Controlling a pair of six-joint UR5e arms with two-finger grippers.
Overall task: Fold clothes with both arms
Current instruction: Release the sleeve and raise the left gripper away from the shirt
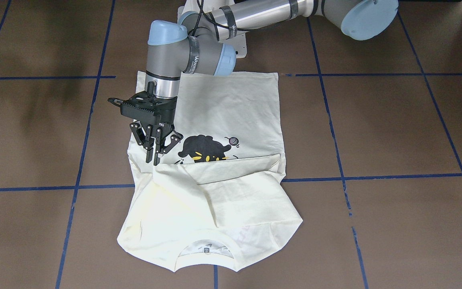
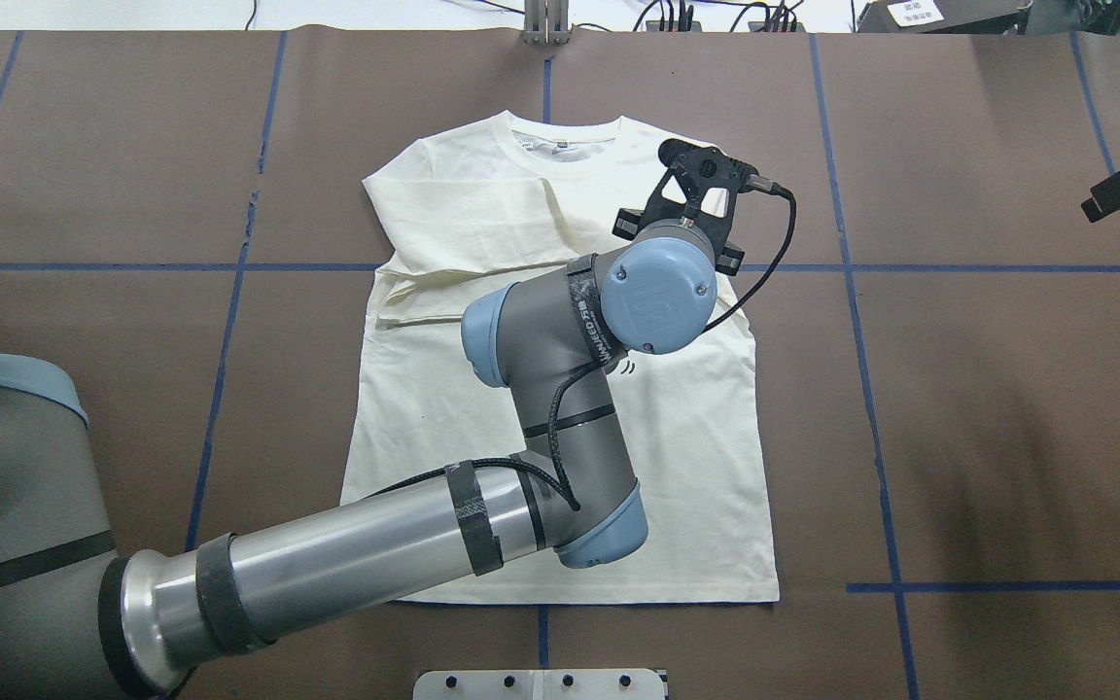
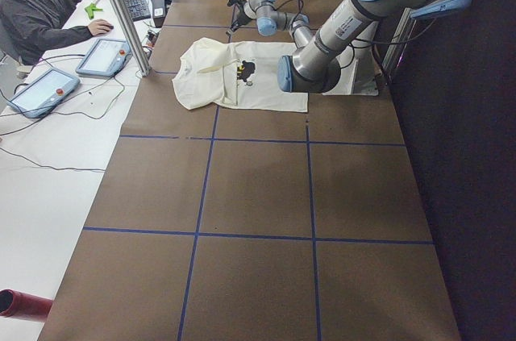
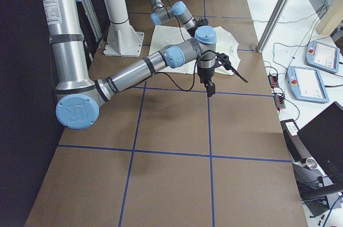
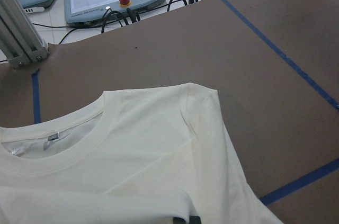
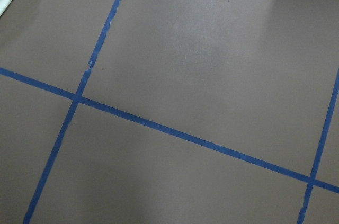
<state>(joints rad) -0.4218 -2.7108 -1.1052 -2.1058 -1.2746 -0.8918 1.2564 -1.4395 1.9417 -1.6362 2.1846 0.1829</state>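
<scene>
The cream-white shirt (image 1: 223, 104) lies flat on the brown table, collar toward the operators' side, with the black cat print (image 1: 205, 148) partly covered by a sleeve folded across the chest. My left arm reaches over the shirt (image 2: 677, 467). Its gripper (image 1: 153, 160) points down with its fingertips (image 1: 149, 154) together at the corner of that folded sleeve, and it looks pinched on the cloth. In the left wrist view the collar and shoulder (image 5: 132, 150) fill the lower part of the frame. My right gripper (image 4: 210, 90) hovers over bare table well off the shirt; I cannot tell its state.
Blue tape lines (image 1: 375, 176) grid the brown table. A person (image 3: 40, 2) sits at a keyboard beyond the far edge, beside teach pendants (image 3: 105, 55) and an aluminium post (image 3: 121, 10). The white pedestal (image 4: 115, 12) stands behind the shirt.
</scene>
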